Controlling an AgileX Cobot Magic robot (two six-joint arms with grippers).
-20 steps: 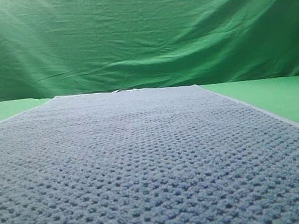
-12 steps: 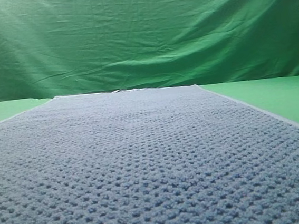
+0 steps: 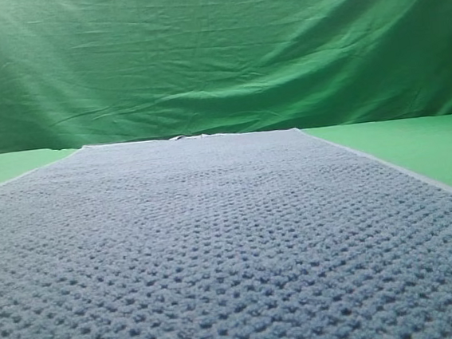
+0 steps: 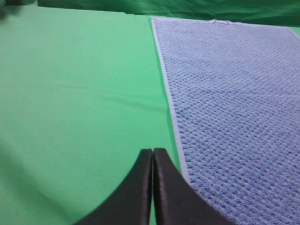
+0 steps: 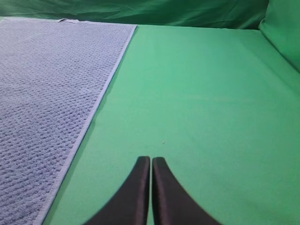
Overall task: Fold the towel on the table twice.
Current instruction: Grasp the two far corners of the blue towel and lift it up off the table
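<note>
The blue-grey waffle-knit towel (image 3: 217,242) lies flat and spread out on the green table (image 3: 416,147), filling most of the exterior high view. No gripper shows in that view. In the left wrist view my left gripper (image 4: 153,152) is shut and empty above bare green table (image 4: 70,93), just left of the towel's (image 4: 234,103) pale left hem. In the right wrist view my right gripper (image 5: 151,160) is shut and empty above bare table (image 5: 201,93), right of the towel's (image 5: 47,93) right hem.
A wrinkled green backdrop cloth (image 3: 214,50) hangs behind the table. A green fold (image 5: 283,28) rises at the table's far right in the right wrist view.
</note>
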